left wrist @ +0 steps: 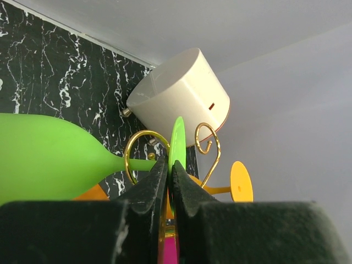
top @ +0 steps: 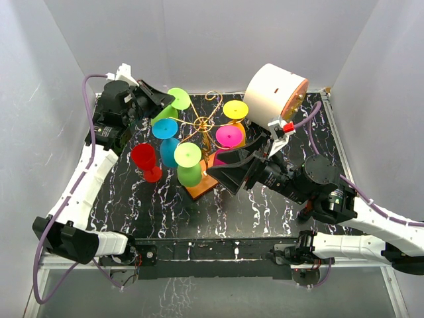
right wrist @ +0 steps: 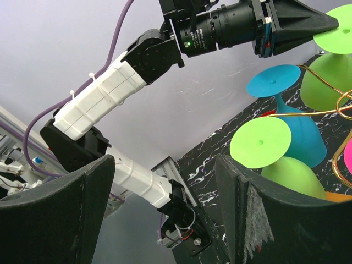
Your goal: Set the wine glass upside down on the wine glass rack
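The gold wire wine glass rack (top: 207,121) stands mid-table on its orange-brown wooden base (top: 201,187). Blue (top: 165,128), green (top: 188,156), pink (top: 228,136) and yellow (top: 235,109) glasses hang upside down on it. My left gripper (top: 167,104) is shut on the round foot (left wrist: 177,142) of a lime-green wine glass (top: 177,99). It holds the glass upside down at the rack's back left, its stem inside a gold scroll (left wrist: 138,137) and its bowl (left wrist: 49,157) below. My right gripper (top: 228,175) is open and empty beside the base; the rack's glasses are off to one side of its fingers.
A red glass (top: 146,161) stands on the black marbled table (top: 165,212) left of the rack. A large white cylinder (top: 275,93) lies tilted at the back right, also in the left wrist view (left wrist: 181,93). White walls enclose the table.
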Controlling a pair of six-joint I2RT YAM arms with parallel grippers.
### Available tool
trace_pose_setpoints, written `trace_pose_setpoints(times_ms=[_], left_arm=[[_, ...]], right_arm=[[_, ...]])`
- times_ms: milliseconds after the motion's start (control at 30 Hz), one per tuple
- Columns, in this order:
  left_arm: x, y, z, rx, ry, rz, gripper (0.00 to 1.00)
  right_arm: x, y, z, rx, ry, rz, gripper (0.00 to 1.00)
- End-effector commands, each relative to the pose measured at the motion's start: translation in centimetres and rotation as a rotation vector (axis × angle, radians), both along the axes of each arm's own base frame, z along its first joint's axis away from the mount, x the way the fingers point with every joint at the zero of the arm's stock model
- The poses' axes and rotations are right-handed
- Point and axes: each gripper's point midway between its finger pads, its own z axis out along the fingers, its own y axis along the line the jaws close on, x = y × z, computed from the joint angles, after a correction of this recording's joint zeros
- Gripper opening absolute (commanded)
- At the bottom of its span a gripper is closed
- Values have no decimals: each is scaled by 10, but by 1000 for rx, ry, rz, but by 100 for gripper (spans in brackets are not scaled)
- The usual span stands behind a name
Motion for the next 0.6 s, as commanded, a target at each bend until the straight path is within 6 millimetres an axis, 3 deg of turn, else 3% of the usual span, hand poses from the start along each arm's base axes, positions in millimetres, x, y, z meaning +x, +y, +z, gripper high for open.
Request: trace_pose_setpoints(times_ms=[0, 200, 400, 567], left_arm=[[-10, 11, 0, 0, 4, 30, 11], [-13, 21, -12, 29, 46, 75, 22], [-19, 35, -2, 86, 42, 124, 41], [-29, 49, -1, 155, 41, 159, 48]], right_arm=[[-3, -4, 13, 44, -16, 5, 72], [-3, -4, 13, 45, -15, 6, 72], [-4, -4, 14, 47, -16, 8, 72], [-3, -3, 13, 47, -16, 8, 72]])
